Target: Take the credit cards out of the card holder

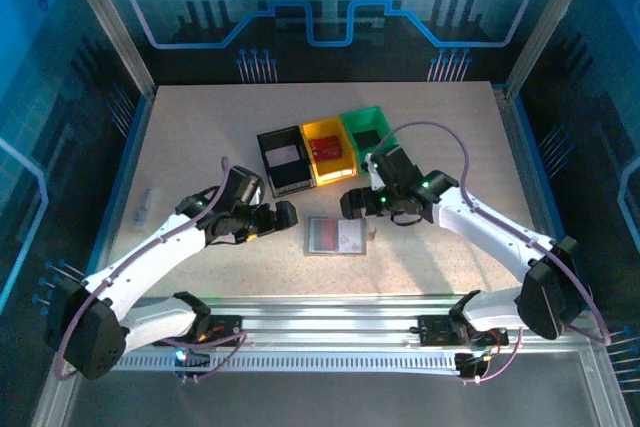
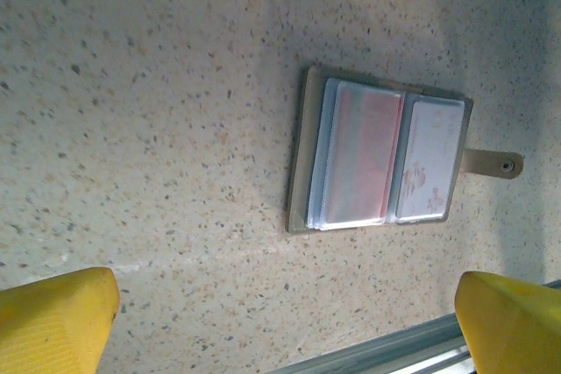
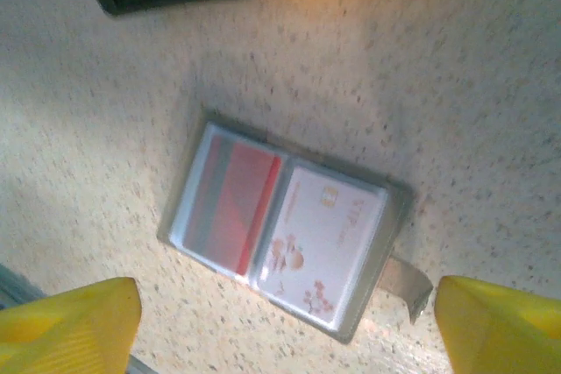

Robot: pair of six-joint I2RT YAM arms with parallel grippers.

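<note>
Two rectangular credit cards point(image 2: 364, 159) lie sleeved in the grey card holder point(image 2: 301, 151).

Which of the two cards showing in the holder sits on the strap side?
The whitish card with the pink flower print, next to the strap; the reddish card lies on the far half.

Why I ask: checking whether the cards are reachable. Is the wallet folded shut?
No, the wallet lies open on the table, with a pink card and a white card showing through its clear sleeves.
</note>
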